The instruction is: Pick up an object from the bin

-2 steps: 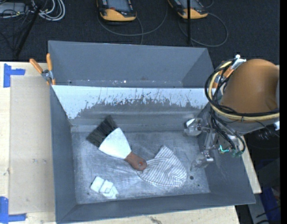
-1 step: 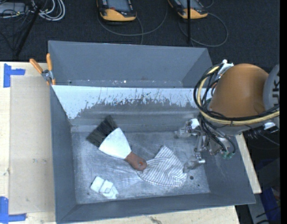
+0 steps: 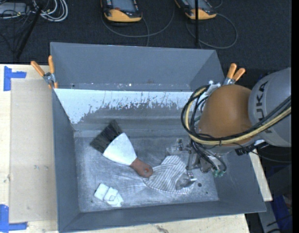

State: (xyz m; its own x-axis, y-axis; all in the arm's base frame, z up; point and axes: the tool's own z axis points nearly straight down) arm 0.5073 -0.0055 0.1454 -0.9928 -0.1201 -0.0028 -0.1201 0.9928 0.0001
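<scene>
Grasp step: gripper (image 3: pixel 186 179) sits on striped cloth (image 3: pixel 164 174), near right; its opening cannot be told. Next, probably: secure grip, lift.

The orange-covered wrist (image 3: pixel 224 111) and its looping cables (image 3: pixel 190 115) hid part of the right side wall of the bin (image 3: pixel 139 72). The arm (image 3: pixel 273 106) was cut off at the right. The gripper (image 3: pixel 185 180) covered the right part of the striped cloth (image 3: pixel 164 176). The crumpled white thing (image 3: pixel 108 194) at the front left was too small to identify.
</scene>
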